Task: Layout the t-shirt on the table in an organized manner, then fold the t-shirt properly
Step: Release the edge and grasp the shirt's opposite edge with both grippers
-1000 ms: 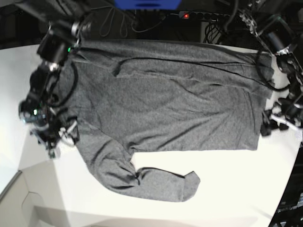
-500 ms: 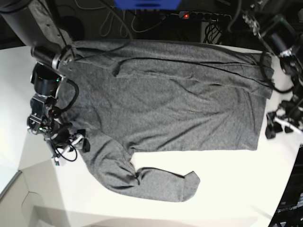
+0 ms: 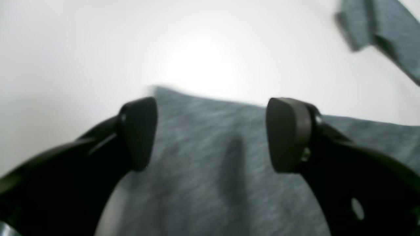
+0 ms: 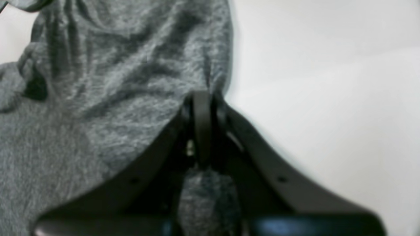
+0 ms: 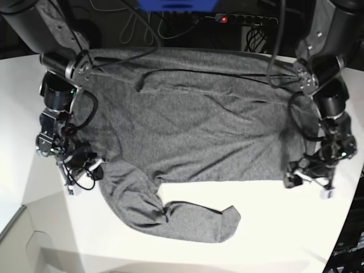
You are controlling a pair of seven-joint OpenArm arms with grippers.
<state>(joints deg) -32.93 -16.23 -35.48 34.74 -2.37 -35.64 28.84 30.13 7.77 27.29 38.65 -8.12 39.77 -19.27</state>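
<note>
The t-shirt point(image 5: 193, 136) lies spread on the white worktop point(image 5: 273, 227), one sleeve point(image 5: 187, 222) trailing toward its near edge. My right gripper point(image 4: 201, 108) is clamped on a fold at the shirt's edge. My left gripper point(image 3: 210, 134) stands wide apart over the shirt's opposite corner, holding nothing.

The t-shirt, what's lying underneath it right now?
The t-shirt lies on the white table, which shows bare around its lower edge and sleeve. Whatever is under the cloth itself is covered and cannot be seen.
</note>
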